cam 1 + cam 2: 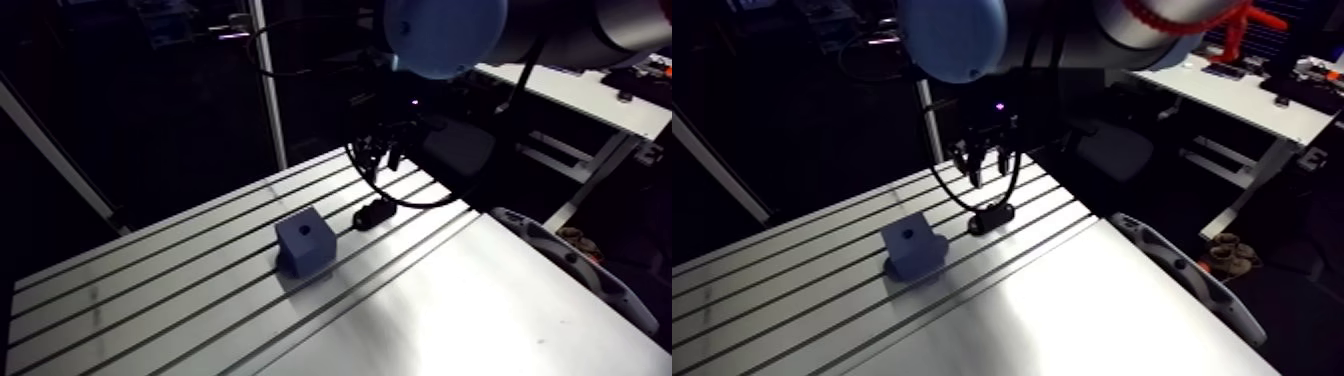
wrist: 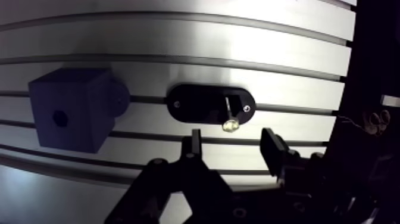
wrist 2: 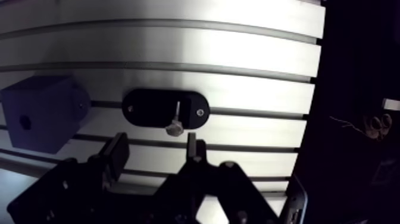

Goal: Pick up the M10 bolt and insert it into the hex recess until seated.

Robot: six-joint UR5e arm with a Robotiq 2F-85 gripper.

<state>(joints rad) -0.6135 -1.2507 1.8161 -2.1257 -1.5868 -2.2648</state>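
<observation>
Just ahead of my spread, empty pincer [image 2: 233, 143], the M10 bolt [image 2: 229, 116] lies on a black oval holder [image 2: 196, 102] near the blue block [image 2: 71, 113]. It looks stiff, slick and light; I'd pinch across its shank.

Dim overall, light falling from above. In the arm view the worktop [image 1: 480, 300] is the brightest surface, with a pale sheen strongest on its near smooth part that fades toward the far corner. The block [image 1: 306, 244] throws a short soft shadow at its base on the near side. In the wrist view a broad band of glare washes the worktop's ribs to white ahead of the end effector [image 2: 232, 134], whose spread fingers show only as black silhouettes. The slots bow into curves. The black plate [image 2: 211, 104] swallows detail, and the bolt [image 2: 229, 116] shows one bright glint on its head. The block's faces are dark.
</observation>
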